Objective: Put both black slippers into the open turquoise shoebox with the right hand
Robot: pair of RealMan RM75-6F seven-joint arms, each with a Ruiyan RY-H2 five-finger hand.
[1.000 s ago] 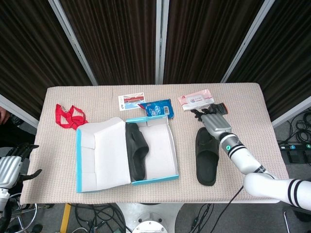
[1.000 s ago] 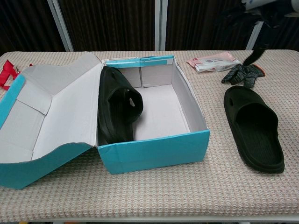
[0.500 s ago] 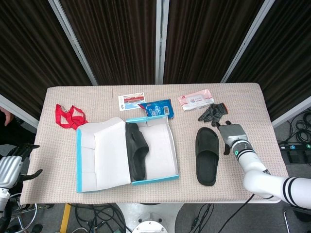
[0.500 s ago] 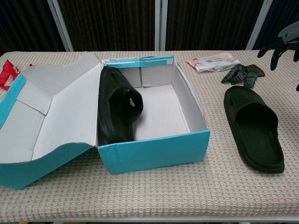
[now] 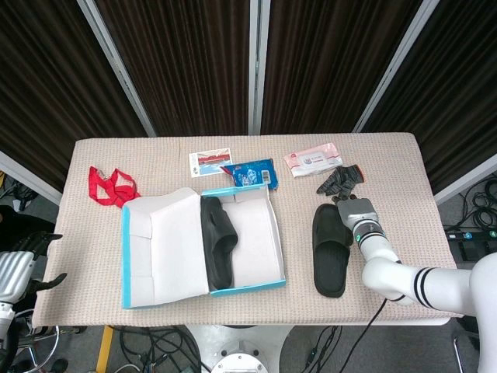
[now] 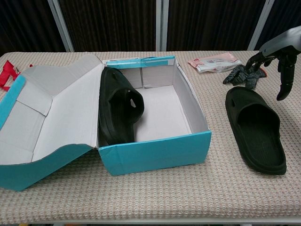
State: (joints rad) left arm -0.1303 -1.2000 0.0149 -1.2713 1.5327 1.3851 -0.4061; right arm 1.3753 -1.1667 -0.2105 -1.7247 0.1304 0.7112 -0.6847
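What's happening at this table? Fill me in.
A two-armed robot is packing black slippers into the turquoise shoebox. One slipper is in the box, standing on its side against the left wall. The second slipper lies flat on the table, right of the box. The right hand hovers open above that slipper's far end, holding nothing. The left hand idles off the table's left edge.

Dark curtains (image 5: 186,62), beige woven table (image 5: 404,163)
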